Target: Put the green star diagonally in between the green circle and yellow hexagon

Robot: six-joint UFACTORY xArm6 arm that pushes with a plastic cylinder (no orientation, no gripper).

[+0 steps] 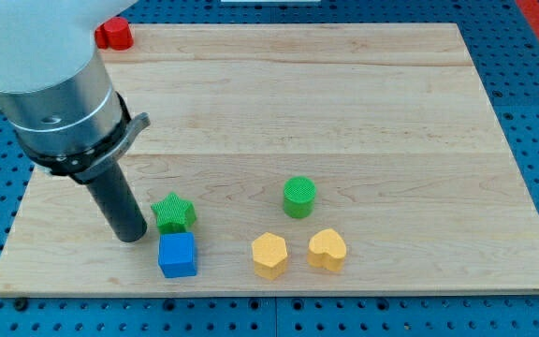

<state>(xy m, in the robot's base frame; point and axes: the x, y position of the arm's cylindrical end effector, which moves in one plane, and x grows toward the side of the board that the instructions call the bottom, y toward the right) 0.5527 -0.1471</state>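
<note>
The green star (173,213) lies on the wooden board (344,103) at the view's lower left. My tip (131,236) rests on the board just left of the star, close to it or touching it. The green circle (298,197) stands right of the star, near the middle bottom. The yellow hexagon (269,255) lies below and left of the circle, near the view's bottom edge. The star is to the left of both.
A blue cube (177,255) sits right below the star, next to my tip. A yellow heart (327,249) lies right of the hexagon. A red block (115,34) sits at the board's top left corner, partly hidden by the arm.
</note>
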